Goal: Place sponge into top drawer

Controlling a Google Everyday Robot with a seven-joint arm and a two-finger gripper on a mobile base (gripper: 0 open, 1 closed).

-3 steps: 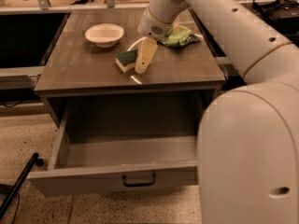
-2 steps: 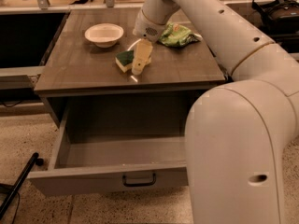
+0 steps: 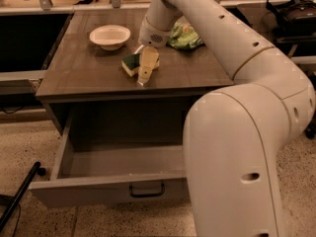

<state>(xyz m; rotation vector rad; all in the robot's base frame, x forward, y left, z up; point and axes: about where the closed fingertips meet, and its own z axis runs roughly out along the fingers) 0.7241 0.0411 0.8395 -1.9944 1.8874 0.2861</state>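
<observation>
The sponge [image 3: 130, 63], dark green on top with a pale yellow base, lies on the wooden tabletop [image 3: 89, 75] near its middle. My gripper [image 3: 144, 73] hangs down from the white arm right over the sponge's right side and covers part of it. The top drawer [image 3: 94, 194] is pulled out wide below the tabletop, with a dark handle [image 3: 146, 190] at the centre of its front panel. Its grey inside shows nothing in it; the arm hides its right part.
A white bowl [image 3: 109, 35] stands at the back left of the tabletop. A light green wrinkly snack bag [image 3: 184, 36] lies at the back right, behind the arm. The robot's large white arm [image 3: 237, 147] fills the right foreground. A black bar [image 3: 19, 194] lies on the floor at left.
The gripper and wrist have shifted slightly left and down onto the sponge. The sponge, the bowl and the drawer have not moved.
</observation>
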